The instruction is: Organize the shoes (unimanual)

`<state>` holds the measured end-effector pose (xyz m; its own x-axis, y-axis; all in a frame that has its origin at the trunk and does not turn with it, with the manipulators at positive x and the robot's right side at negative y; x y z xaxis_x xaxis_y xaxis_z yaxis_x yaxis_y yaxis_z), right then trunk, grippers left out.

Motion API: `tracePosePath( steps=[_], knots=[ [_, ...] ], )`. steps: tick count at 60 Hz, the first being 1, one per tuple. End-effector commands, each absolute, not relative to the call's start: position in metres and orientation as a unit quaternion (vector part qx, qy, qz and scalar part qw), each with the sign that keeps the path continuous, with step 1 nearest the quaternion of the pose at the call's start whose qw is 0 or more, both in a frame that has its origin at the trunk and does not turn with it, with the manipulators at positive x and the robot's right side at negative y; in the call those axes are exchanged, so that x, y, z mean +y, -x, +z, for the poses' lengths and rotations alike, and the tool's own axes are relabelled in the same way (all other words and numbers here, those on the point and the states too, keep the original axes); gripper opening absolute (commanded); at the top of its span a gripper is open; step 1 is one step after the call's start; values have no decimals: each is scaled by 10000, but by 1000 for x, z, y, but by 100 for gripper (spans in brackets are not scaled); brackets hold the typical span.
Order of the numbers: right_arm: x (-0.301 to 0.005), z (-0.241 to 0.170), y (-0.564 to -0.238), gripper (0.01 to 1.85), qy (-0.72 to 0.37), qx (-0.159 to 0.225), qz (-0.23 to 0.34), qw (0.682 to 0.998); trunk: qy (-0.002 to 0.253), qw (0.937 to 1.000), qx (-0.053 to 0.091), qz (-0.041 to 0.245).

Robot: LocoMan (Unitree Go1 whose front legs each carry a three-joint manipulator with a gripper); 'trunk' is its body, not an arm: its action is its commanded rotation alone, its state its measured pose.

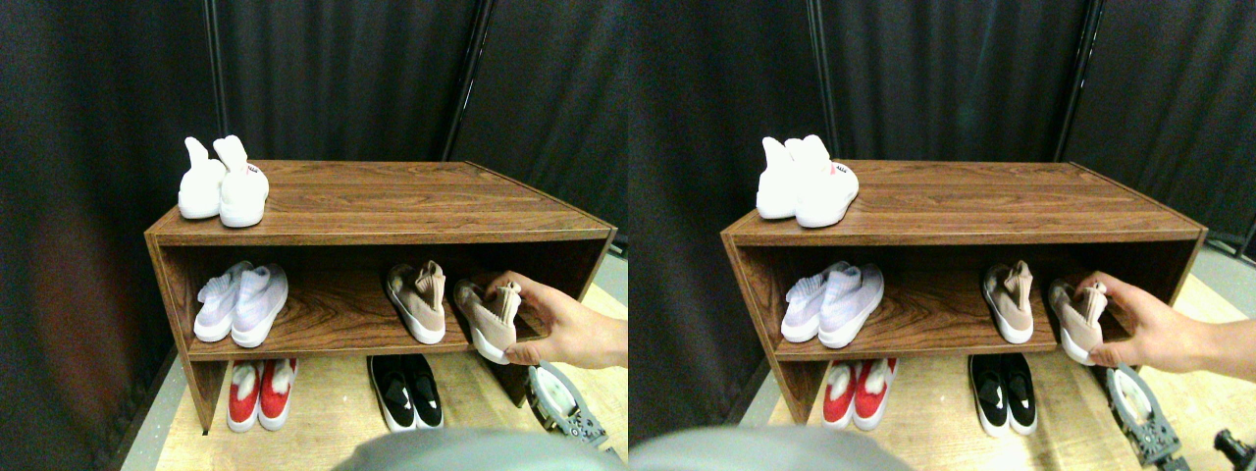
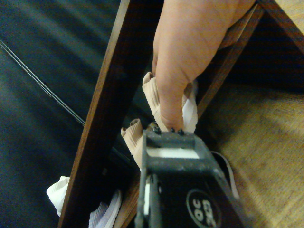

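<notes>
Stereo pair view: person's hand skewing right beige shoe at middle-shelf edge, likely resetting; its mate beside; tool below, jaw state impossible to tell.

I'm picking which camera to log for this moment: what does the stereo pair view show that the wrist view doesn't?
Stereo pair only: the red shoes on the floor.
Wrist only: a close look at the hand against the beige shoe's collar.
Both: a person's hand on the right beige shoe.
</notes>
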<state>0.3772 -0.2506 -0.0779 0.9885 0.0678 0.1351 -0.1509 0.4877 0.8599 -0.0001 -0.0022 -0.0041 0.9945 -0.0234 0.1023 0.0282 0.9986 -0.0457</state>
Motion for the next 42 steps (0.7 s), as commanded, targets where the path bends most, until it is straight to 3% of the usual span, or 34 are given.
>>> tracePosePath(
  steps=[1,42],
  knots=[
    [-249,-71,-378,6,-5054,-562,764,8577,270,9983,-495,-127],
    [-247,-69,-379,6,-5189,-502,793,8497,311,9984,-457,-95]
  ],
)
